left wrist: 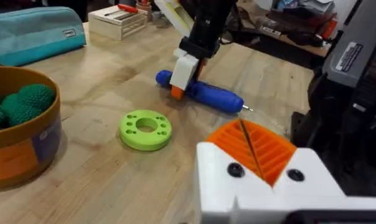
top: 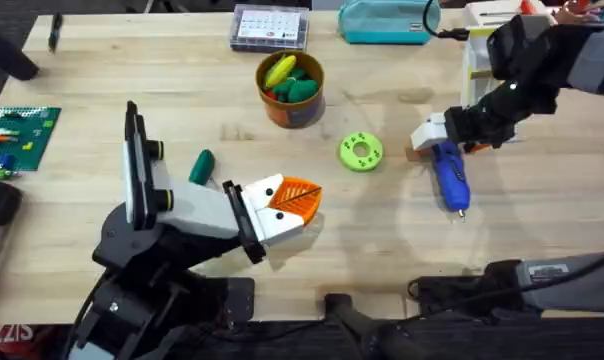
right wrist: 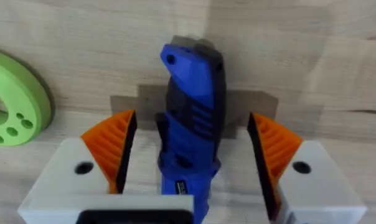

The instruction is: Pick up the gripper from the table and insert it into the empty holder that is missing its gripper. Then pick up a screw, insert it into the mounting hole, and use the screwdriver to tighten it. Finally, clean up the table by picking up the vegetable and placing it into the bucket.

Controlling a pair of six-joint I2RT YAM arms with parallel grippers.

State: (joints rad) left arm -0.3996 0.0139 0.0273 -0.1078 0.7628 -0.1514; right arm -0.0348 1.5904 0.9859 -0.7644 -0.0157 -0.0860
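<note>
While I look down from overhead, my right gripper (top: 440, 140) sits over the rear end of the screwdriver (top: 451, 176), which lies flat on the table (top: 82, 240) with its bit toward my bases. My left gripper (top: 294, 205) hovers low near the table's front middle; the vegetable (top: 201, 166) lies just beyond that arm. The bucket (top: 291, 90) stands farther back, holding green and yellow toys, and the lime-green ring (top: 360, 151) lies between it and the screwdriver.

From my left wrist, my orange pads (left wrist: 253, 146) are pressed together on nothing. Ahead lie the ring (left wrist: 145, 129) and the screwdriver (left wrist: 216, 96), with my right gripper (left wrist: 187, 70) over it.

From my right wrist, my fingers (right wrist: 110, 146) are spread wide, straddling the screwdriver's blue body (right wrist: 191, 112) with gaps both sides.
</note>
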